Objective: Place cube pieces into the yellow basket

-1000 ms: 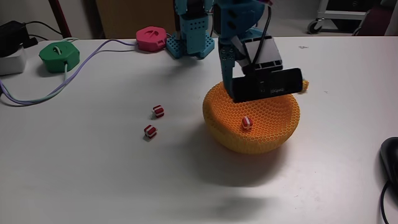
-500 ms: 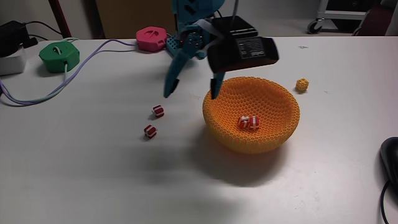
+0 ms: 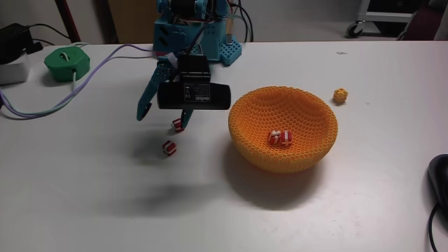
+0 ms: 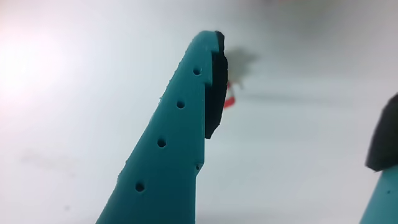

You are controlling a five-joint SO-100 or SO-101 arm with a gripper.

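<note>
While two red cubes with white bands (image 3: 281, 138) lie touching each other at the bottom of the yellow basket (image 3: 308, 157), right of centre in the fixed view, two more of the same kind sit on the white table (image 3: 91, 189) to its left. One of them (image 3: 169, 147) is clear in the open, and the other (image 3: 177, 125) is partly hidden behind the gripper finger nearer the basket. The yellow cube (image 3: 340, 95) rests apart from the rest, beyond the basket's far right rim, in the upper right of the frame. These pieces are too small and compact to show any long axis. The basket is a round, deep bowl of orange-yellow honeycomb mesh, standing upright with its mouth facing up.

The gripper (image 3: 162, 122) hangs above the table left of centre, fingers pointing down and spread wide apart with nothing between them, a black camera block across it. In the wrist view its teal plastic finger (image 4: 168, 149) rises from the bottom edge, drilled with small round holes and faced with a dark pad; a blurred red shape (image 4: 229, 99) peeks out just behind that pad.

At the upper left sits a green hexagonal puck (image 3: 67, 64), with pale cables (image 3: 91, 77) trailing across the table.
</note>
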